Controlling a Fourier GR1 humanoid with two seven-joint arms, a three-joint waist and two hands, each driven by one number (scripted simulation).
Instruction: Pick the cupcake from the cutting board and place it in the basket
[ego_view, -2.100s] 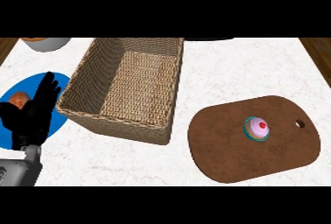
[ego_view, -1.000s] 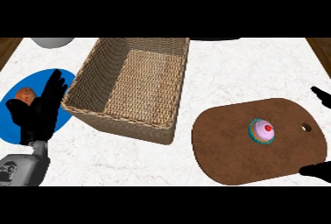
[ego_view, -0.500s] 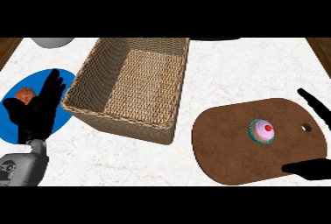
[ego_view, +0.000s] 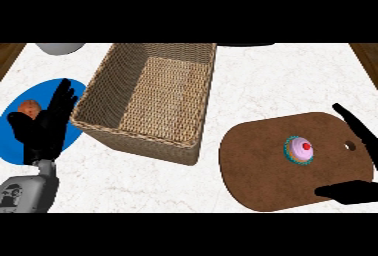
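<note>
Cupcake (ego_view: 299, 150) on cutting board (ego_view: 258, 170), open right hand (ego_view: 353, 192) beside, basket (ego_view: 148, 100)

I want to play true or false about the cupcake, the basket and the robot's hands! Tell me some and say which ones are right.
1. The cupcake sits on the brown cutting board. True.
2. The basket already has the cupcake inside. False: nothing shows inside the basket.
3. The right hand is curled round the cupcake. False: it is open, its fingers showing at the view's right edge, apart from the cupcake.
4. The left hand is open, fingers up, over the blue plate. True.
5. The basket stands to the right of the cutting board. False: it stands to the board's left.
</note>
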